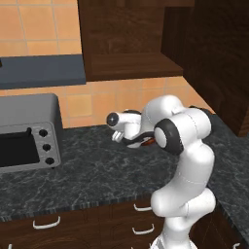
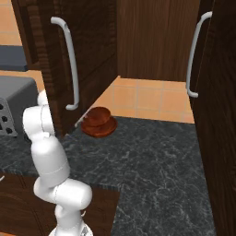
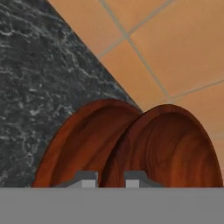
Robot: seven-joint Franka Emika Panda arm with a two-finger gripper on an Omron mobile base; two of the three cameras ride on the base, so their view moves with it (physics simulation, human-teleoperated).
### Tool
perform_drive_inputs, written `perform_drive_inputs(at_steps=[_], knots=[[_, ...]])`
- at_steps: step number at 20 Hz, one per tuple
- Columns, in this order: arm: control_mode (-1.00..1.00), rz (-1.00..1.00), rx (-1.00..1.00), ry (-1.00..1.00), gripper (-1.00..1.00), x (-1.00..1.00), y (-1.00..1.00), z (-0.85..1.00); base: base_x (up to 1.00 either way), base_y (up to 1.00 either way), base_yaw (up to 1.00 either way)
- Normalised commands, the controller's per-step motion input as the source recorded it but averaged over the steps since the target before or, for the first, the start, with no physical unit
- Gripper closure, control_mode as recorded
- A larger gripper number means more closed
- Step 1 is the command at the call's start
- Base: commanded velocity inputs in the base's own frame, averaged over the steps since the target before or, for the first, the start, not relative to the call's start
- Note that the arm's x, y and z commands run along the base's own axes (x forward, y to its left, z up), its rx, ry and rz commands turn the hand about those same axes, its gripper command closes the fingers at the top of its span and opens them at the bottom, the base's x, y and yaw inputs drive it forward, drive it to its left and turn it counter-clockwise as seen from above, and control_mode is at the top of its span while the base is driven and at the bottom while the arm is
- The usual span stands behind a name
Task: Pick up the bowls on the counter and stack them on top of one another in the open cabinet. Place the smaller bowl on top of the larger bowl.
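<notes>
From your left base view, the open cabinet waits bare above the counter. On the right, the bowls sit together by the wall. Hand view: your gripper hovers narrow over their touching rims, apparently choosing one; whether it grips, I cannot tell.

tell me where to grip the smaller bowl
Pinch the smaller bowl by its thin rim, coming from above on the side next to the larger bowl, where their rims overlap. One gripper finger inside the hollow, one outside.
</notes>
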Motion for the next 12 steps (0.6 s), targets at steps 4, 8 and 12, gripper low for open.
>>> perform_drive_inputs(at_steps=[4, 8, 12], knots=[[-1.0, 0.0, -0.02, 0.0, -1.0, 0.23, -0.38, -0.21, 0.0, 0.0, 0.0], [-1.0, 0.0, 0.0, 0.01, -1.0, 0.04, 0.05, 0.36, 0.0, 0.0, 0.0], [-1.0, 0.0, 0.0, 0.02, -1.0, -0.61, 0.28, 0.63, 0.0, 0.0, 0.0]])
